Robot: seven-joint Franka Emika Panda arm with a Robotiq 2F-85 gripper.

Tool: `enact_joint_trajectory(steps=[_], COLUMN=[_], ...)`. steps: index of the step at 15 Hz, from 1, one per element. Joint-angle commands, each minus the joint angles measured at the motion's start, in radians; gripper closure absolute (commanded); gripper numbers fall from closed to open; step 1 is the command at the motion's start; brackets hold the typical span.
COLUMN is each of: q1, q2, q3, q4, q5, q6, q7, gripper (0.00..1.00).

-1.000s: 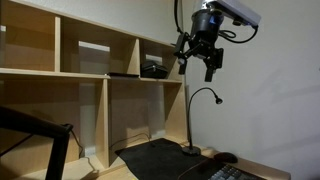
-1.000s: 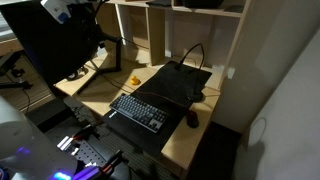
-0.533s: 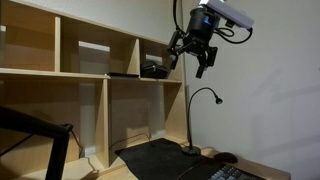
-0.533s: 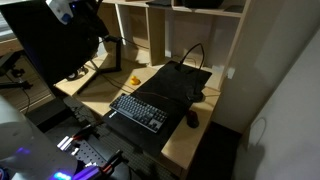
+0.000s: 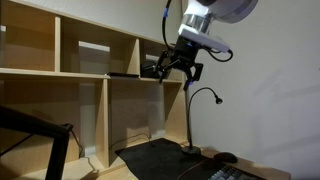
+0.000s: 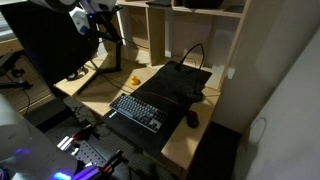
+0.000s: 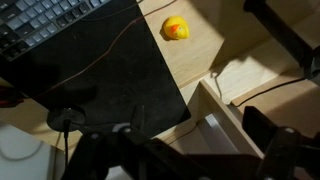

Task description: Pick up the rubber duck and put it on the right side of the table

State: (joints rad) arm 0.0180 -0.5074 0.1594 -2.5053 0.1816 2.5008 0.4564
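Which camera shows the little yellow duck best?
The wrist view: the rubber duck sits unobstructed on the table beside the black mat. In an exterior view it is a tiny yellow speck; otherwise it is out of sight.

Bench surface: a wide flat desktop of pale tan wood [image 6: 196,142]. A large black rectangular desk mat [image 6: 176,85] covered its middle, running back towards the shelf unit. A black flat keyboard [image 6: 137,111] lay along the mat's front edge. A dark rounded mouse-like lump [image 6: 192,118] sat just beside the keyboard's end (whether on mat or bare wood could not be told). A tiny yellow rubber duck with an orange touch [image 7: 175,28] stood on bare wood near a corner of the mat, apart from it. A round black lamp base [image 5: 190,150] rested at the mat's rear.
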Motion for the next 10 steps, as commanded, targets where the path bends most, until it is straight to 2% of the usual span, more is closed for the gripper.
enact_joint_trajectory(steps=[1, 2, 3, 4, 8, 10], q1=[-0.053, -0.062, -0.052, -0.022, -0.017, -0.003], q2=[0.203, 0.249, 0.273, 0.200, 0.271, 0.350], q3=[0.079, 0.094, 0.086, 0.058, 0.056, 0.052], q4=[0.037, 0.050, 0.070, 0.016, 0.054, 0.083], q5=[-0.051, -0.076, -0.080, -0.061, -0.076, -0.098], q6=[0.234, 0.260, 0.206, 0.220, 0.219, 0.193], q7=[0.105, 0.135, 0.144, 0.116, 0.136, 0.072], gripper=[0.00, 0.00, 0.00, 0.00, 0.00, 0.00])
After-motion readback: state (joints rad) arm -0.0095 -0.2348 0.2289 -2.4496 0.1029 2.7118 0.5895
